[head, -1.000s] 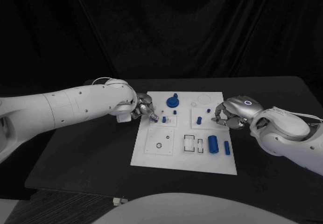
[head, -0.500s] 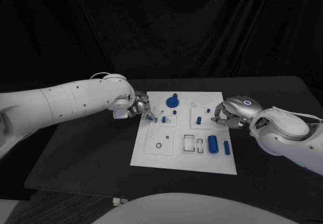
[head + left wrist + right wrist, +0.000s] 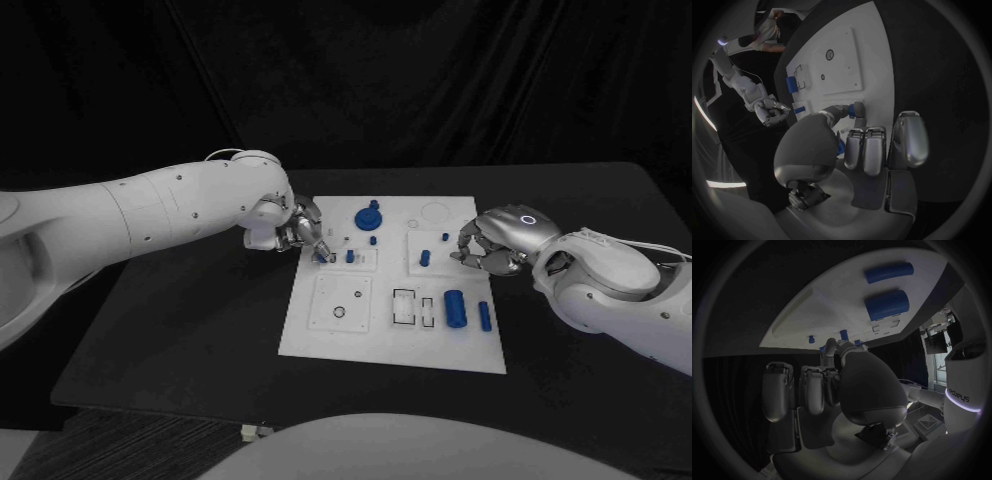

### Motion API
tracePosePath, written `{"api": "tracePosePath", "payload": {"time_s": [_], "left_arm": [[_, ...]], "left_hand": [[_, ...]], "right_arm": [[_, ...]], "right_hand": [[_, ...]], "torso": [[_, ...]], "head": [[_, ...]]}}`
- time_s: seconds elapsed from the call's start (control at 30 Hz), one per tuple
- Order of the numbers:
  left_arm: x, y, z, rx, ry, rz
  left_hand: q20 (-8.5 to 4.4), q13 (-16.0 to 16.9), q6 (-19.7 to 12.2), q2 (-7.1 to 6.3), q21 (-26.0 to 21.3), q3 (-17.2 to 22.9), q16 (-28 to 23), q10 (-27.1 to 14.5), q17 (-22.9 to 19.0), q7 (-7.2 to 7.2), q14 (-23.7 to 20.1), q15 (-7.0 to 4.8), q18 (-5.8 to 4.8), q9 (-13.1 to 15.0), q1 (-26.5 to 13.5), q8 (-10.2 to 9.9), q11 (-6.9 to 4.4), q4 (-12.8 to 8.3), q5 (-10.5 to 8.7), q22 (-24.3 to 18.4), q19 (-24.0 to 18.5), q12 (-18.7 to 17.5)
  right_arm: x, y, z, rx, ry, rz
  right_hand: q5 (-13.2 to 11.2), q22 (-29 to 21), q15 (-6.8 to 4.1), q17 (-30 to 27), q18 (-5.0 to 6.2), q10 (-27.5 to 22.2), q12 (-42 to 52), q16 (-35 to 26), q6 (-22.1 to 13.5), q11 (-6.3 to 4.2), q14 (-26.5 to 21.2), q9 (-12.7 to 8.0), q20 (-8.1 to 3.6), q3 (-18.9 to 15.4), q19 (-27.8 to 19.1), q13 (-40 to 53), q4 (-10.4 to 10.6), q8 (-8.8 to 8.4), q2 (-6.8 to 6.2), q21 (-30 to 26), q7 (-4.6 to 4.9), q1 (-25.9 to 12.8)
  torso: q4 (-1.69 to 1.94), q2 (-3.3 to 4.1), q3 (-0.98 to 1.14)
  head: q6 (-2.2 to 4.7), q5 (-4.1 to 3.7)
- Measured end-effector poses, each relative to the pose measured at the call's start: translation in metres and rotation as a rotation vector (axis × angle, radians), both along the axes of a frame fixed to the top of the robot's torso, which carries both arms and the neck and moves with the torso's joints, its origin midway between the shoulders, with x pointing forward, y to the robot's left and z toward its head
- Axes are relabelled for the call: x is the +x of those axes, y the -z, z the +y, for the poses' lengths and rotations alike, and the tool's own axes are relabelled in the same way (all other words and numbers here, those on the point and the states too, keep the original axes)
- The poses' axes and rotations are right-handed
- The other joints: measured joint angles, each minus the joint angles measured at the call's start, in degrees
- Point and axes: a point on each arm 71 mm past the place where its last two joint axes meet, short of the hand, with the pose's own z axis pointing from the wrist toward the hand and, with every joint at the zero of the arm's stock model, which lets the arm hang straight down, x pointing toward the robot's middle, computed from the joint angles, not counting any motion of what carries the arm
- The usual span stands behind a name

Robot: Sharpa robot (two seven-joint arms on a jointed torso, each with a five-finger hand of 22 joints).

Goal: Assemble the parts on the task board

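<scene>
Both hands sat at the task board [image 3: 325, 325] edges; parts mostly lay between them.
Left hand [image 3: 306, 232] was over the board's far-left corner, fingertips on the board by a small blue peg [image 3: 351, 256]; whether it pinched anything, cannot tell. Right hand [image 3: 486, 247] was at the board's right edge, fingers curled in; a blue bit showed by its fingertips in the right wrist view, grasp unclear. Blue knob part [image 3: 371, 216] stood at the board's far middle, another peg [image 3: 426, 258] just board-side of the right hand. Large cylinder [image 3: 456, 308] and slim cylinder [image 3: 486, 317] lay on the board's near-right area, nearer than the right hand. Board lay mid-bench [image 3: 188, 330].
</scene>
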Motion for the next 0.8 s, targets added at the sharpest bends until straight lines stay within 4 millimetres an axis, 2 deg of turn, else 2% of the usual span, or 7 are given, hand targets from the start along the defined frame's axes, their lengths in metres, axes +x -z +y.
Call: {"api": "tracePosePath", "payload": {"time_s": [0.47,0.8], "left_arm": [[0.007,0.000,-0.009,-0.009,0.006,0.000],[0.011,0.000,-0.012,-0.010,0.006,-0.001]], "left_hand": [[0.00,0.0,0.1,0.00,0.0,0.0,0.0,0.0,0.0,0.09,0.0,0.00,0.00,0.0,0.0,-0.2,0.00,0.0,0.00,0.0,0.0,0.0],[0.00,0.0,0.1,0.00,0.0,0.0,0.0,0.0,0.0,0.09,0.0,0.00,0.00,0.0,0.0,-0.2,0.01,0.0,0.00,0.0,0.0,0.0]], "right_arm": [[0.000,0.000,0.002,0.001,-0.003,0.000],[0.000,0.000,0.002,0.001,-0.003,0.000]], "right_hand": [[0.0,0.0,0.00,0.0,0.00,0.0,0.0,0.0,0.0,0.00,0.0,0.0,0.00,0.0,0.0,0.0,0.0,0.00,0.00,0.0,0.00,0.0],[0.0,0.0,0.00,0.0,0.00,0.0,0.0,0.0,0.0,0.00,0.0,0.0,0.00,0.0,0.0,0.0,0.0,0.00,0.00,0.0,0.00,0.0]], "torso": [[-0.02,0.05,0.00],[0.00,0.04,0.00]], "head": [[0.00,0.35],[0.00,0.32]]}}
